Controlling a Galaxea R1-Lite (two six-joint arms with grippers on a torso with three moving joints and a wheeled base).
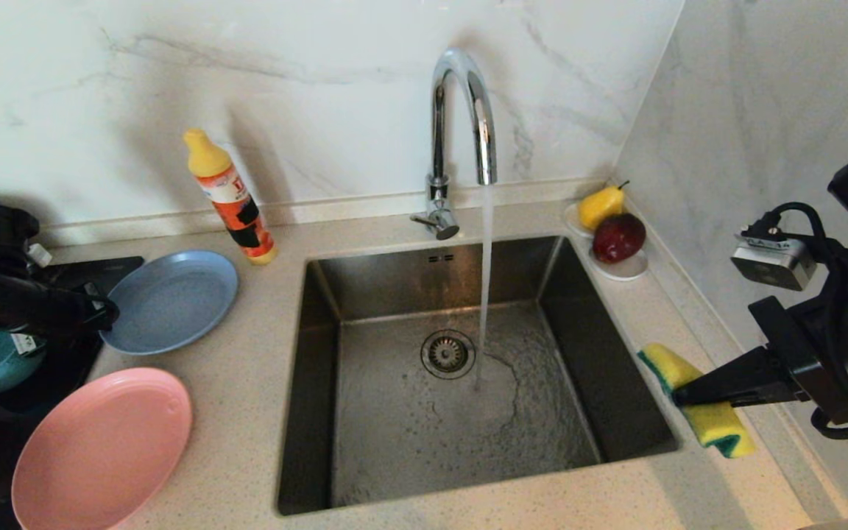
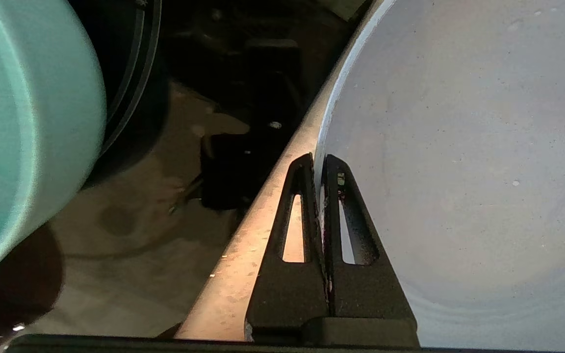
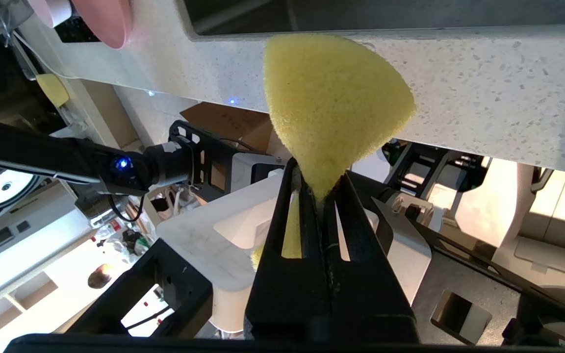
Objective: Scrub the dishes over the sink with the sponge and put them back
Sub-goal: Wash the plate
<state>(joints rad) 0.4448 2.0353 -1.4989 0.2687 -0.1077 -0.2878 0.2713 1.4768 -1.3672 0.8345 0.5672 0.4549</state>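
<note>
While water streams into the steel sink (image 1: 394, 434) | left hand (image 2: 318, 164) pinches matte grey-blue plate (image 2: 459, 147) rim | right hand (image 3: 321, 189) squeezes porous yellow sponge (image 3: 331, 108)

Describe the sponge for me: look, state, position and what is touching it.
The sponge is a small yellow foam block with a green scouring layer along one face. The right gripper is shut on it, pinching the foam so it fans out beyond the fingertips. It is held at the counter edge right of the sink; contact with the counter cannot be told.
</note>
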